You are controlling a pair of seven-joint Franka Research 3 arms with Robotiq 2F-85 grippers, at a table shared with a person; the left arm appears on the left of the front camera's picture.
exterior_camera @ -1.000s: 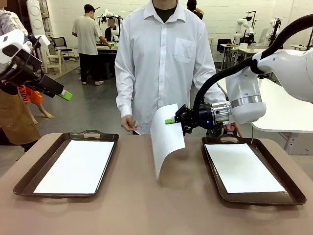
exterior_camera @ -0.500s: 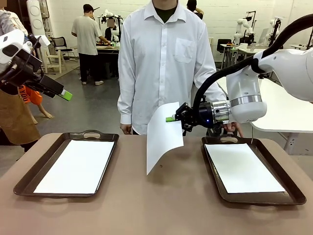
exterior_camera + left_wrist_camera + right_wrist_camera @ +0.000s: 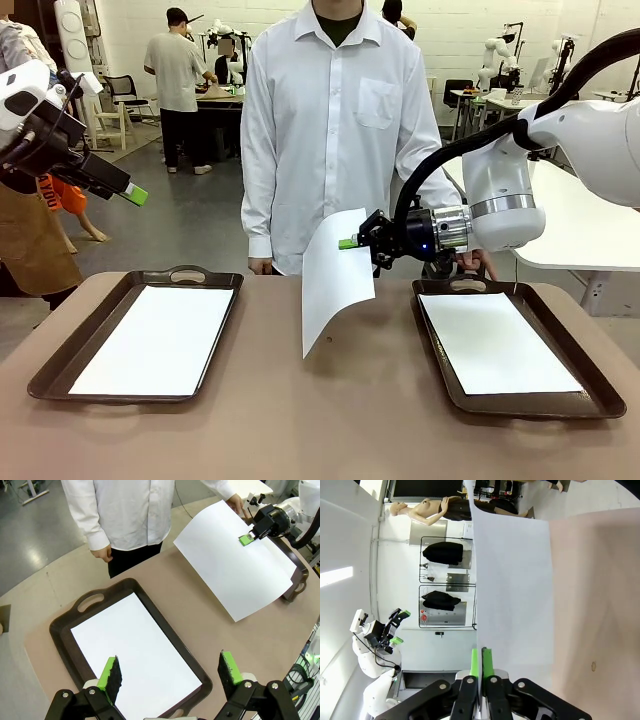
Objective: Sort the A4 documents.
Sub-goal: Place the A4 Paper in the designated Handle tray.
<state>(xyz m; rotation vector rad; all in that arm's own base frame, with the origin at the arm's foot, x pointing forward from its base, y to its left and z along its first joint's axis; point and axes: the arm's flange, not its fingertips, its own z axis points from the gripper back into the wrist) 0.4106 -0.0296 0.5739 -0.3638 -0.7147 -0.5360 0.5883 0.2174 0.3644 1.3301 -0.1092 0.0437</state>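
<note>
The right end effector (image 3: 349,245) pinches a thin white floppy A4 paper sheet (image 3: 336,278) by its upper edge, so the sheet hangs curled above the middle of the brown counter (image 3: 330,420), clear of both stacks, probably until a side is chosen. The left end effector (image 3: 170,676), fingers spread and empty, hovers over the left dark brown handled tray (image 3: 60,372), which holds another white sheet (image 3: 155,338); the right tray (image 3: 590,385) holds one too (image 3: 495,342). A person in a white shirt (image 3: 330,130) stands close behind, one hand (image 3: 478,262) near that tray's handle
</note>
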